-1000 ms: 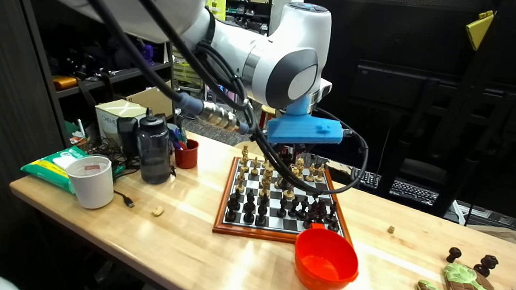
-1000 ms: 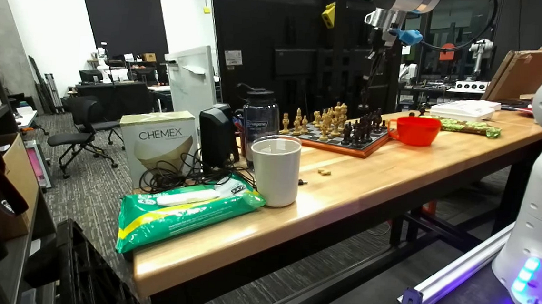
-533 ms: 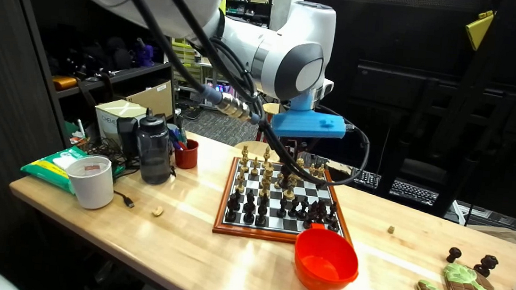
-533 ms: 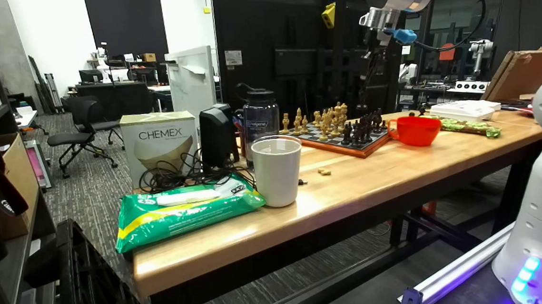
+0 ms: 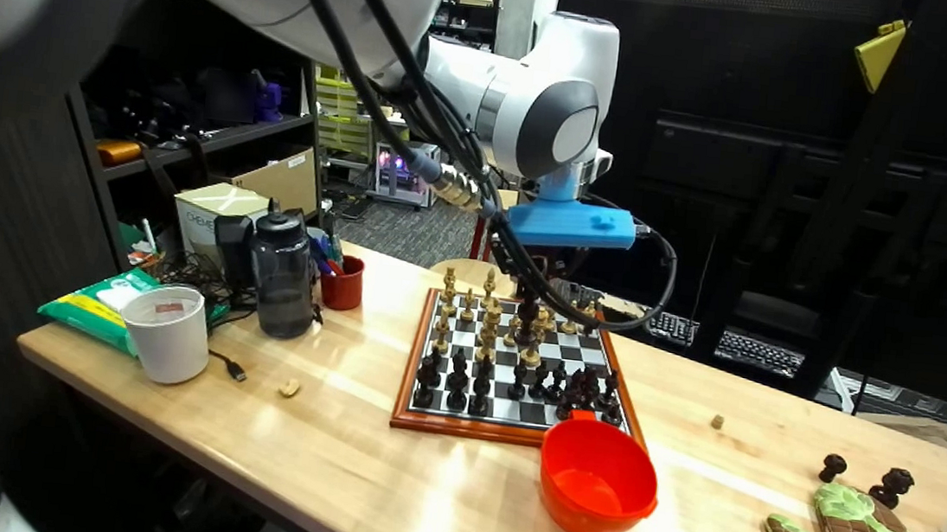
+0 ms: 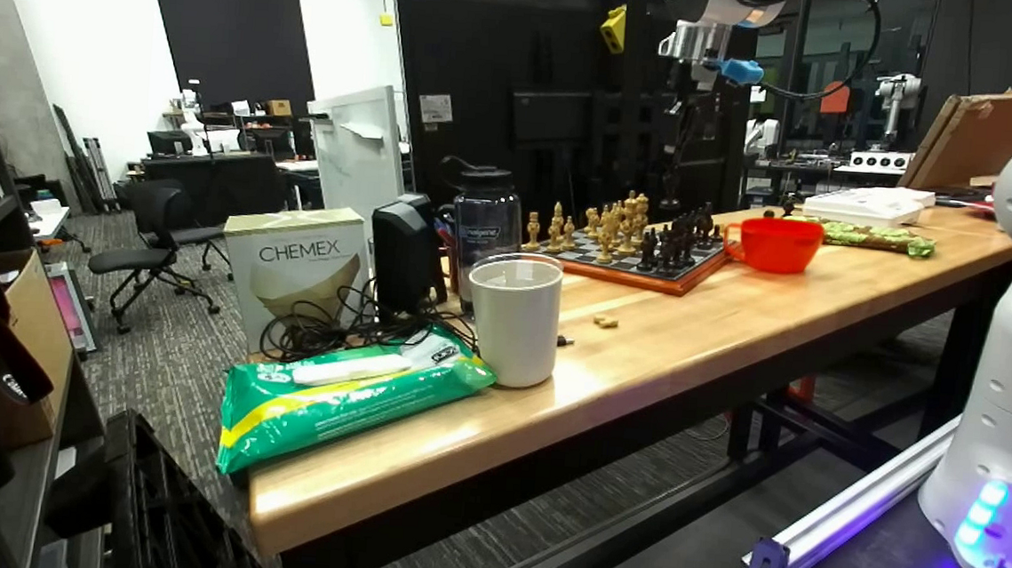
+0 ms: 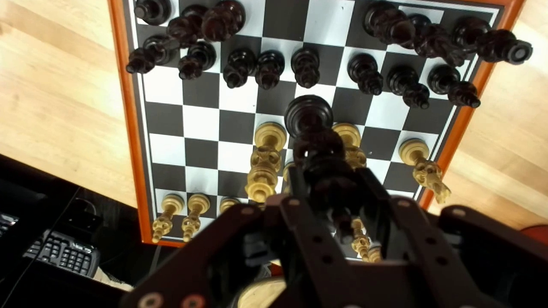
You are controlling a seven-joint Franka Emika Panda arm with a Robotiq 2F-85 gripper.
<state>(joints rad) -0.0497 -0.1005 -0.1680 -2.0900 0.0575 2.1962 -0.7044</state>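
Black two-fingered gripper (image 7: 332, 182) clamps the upper part of a dark, glossy, round-based carved chess piece (image 7: 317, 139), material uncertain. Piece hangs base-down over the flat black-and-white chequered chessboard (image 7: 200, 123), apparently not touching it. High hold probably lets the fingers clear the tan carved chessmen (image 7: 265, 158) standing nearby and leaves the base unobstructed.

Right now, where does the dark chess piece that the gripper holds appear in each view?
In an exterior view: dark chess piece, slightly right of centre, below mid-height.
In an exterior view: dark chess piece, right of centre, above mid-height, faint against black.
Wrist view: dark chess piece, slightly right of centre, base toward the top edge.
Shared landmark: the orange-framed chessboard.
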